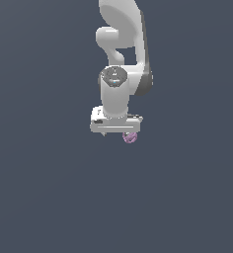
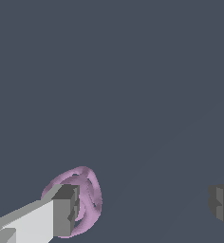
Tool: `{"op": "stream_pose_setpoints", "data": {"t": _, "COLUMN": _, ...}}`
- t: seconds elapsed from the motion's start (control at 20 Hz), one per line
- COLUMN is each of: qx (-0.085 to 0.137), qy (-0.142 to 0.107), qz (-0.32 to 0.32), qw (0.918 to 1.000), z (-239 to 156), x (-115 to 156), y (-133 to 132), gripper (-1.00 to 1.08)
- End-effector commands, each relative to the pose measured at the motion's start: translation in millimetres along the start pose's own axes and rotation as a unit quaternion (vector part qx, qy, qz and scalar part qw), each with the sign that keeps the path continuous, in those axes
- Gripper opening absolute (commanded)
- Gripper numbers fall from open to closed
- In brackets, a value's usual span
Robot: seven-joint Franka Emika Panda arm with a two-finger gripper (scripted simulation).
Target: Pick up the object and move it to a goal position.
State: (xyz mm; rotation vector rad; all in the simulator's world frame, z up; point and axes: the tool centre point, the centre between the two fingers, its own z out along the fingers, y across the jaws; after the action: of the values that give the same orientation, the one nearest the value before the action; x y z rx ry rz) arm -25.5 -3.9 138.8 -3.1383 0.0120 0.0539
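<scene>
The object (image 1: 130, 138) is a tiny pink-purple lumpy thing on the dark grey floor, just under the end of the white gripper hand on the exterior view's right. My gripper (image 1: 117, 132) hangs low over the floor, and its fingers are mostly hidden under the hand. In the wrist view the gripper (image 2: 142, 209) is open, jaws far apart. The object (image 2: 88, 197) lies right beside one finger (image 2: 61, 213), partly hidden by it and far from the other finger (image 2: 222, 205). I cannot tell whether the finger touches it. Nothing is held.
The flat dark grey floor (image 1: 44, 188) runs all around the arm. The white arm (image 1: 121, 44) rises behind the gripper at the top of the exterior view. No other object shows in either view.
</scene>
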Motion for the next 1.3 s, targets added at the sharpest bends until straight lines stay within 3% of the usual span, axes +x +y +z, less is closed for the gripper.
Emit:
{"op": "stream_pose_setpoints", "data": {"t": 0.0, "qx": -0.001, "qy": 0.002, "qz": -0.021, "qw": 0.9998, "z": 6.9, "x": -6.5, "y": -9.5, "gripper": 1.00}}
{"op": "stream_pose_setpoints", "data": {"t": 0.65, "qx": -0.004, "qy": 0.015, "qz": -0.163, "qw": 0.9865, "z": 47.1, "x": -57.3, "y": -67.5, "gripper": 1.00}}
{"op": "stream_pose_setpoints", "data": {"t": 1.25, "qx": -0.004, "qy": 0.016, "qz": -0.179, "qw": 0.9838, "z": 58.6, "x": -63.8, "y": -73.6, "gripper": 1.00}}
